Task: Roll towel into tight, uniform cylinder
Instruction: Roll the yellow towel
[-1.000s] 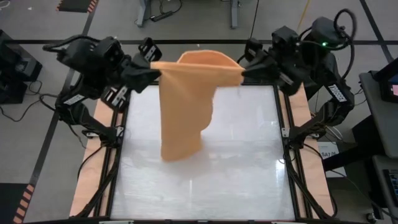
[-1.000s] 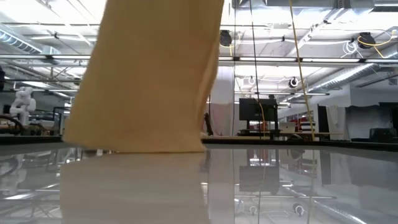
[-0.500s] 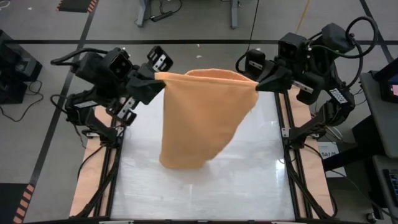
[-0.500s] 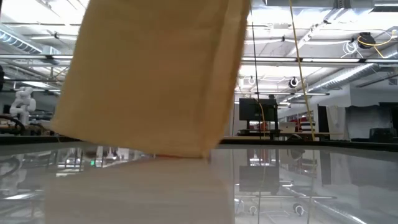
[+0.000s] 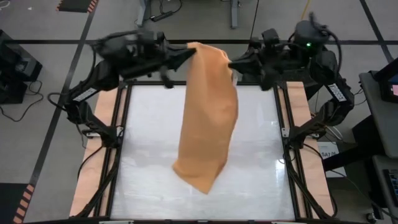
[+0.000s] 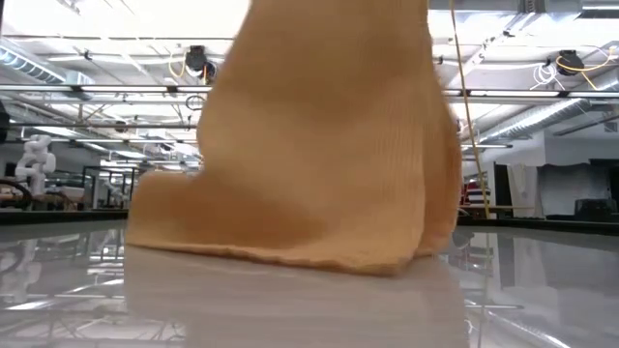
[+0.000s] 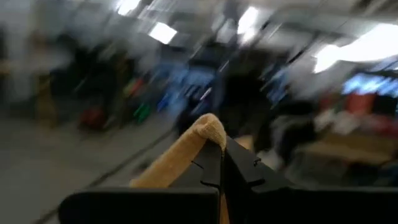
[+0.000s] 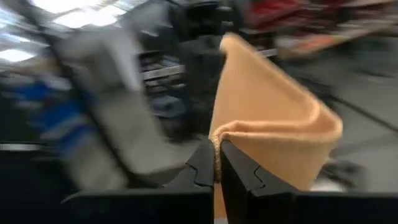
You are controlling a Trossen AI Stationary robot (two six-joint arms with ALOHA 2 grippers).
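Note:
The orange-tan towel [image 5: 208, 118] hangs high over the table's middle from both grippers, its lower end [image 5: 199, 177] toward the near side; in the low view its bottom hem [image 6: 290, 253] hangs just over the table. My left gripper [image 5: 188, 56] is shut on its upper left corner. My right gripper [image 5: 233, 64] is shut on its upper right corner. The two grippers stand close together near the table's far edge. A small white tag shows just below the right gripper's fingertips. My left gripper pinches the towel's upper corner [image 7: 208, 127] between its two fingers, coming level from the table's left. The cloth folds over the fingertips and hangs below. My right gripper pinches the towel's upper edge [image 8: 217, 140] between its two fingers, coming level from the table's right. The cloth bulges in a fold past the fingertips and hangs below, slack.
The white tabletop [image 5: 149, 155] lies under the towel, framed by dark rails and wooden side strips [image 5: 87, 180]. Beyond the table is open floor with cables, and a workshop room shows behind in the low view.
Both grippers have swung toward each other and toward the far edge, so the towel's top edge has gone from spread wide to bunched narrow. The hanging body has swung toward the table's near side and right, its lower end now closer to the low camera.

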